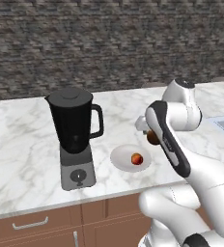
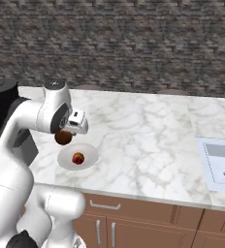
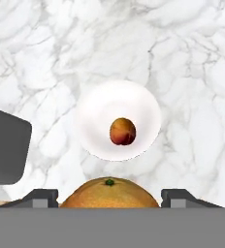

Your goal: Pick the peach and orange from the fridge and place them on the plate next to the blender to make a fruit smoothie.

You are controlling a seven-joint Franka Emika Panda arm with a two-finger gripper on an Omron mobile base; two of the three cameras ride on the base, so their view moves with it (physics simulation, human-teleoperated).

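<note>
The peach (image 1: 136, 158) (image 2: 77, 158) (image 3: 122, 131) lies on the small white plate (image 1: 121, 159) (image 2: 88, 156) (image 3: 95, 121), right of the blender (image 1: 73, 135). The blender's grey base (image 3: 5, 145) edges into the hand view at left. My gripper (image 1: 151, 136) (image 2: 63, 137) (image 3: 109, 198) hangs well above the plate, shut on the orange (image 1: 152, 138) (image 2: 62, 138) (image 3: 109, 193). In the hand view the orange sits between the two fingertips (image 3: 40, 197), stem end up. The fridge is out of view.
The marble counter (image 1: 22, 144) (image 2: 148, 140) ends in a front edge above wooden drawers (image 1: 32, 224) (image 2: 104, 208). A sink (image 2: 221, 164) lies at the counter's right end. A dark stone wall stands behind.
</note>
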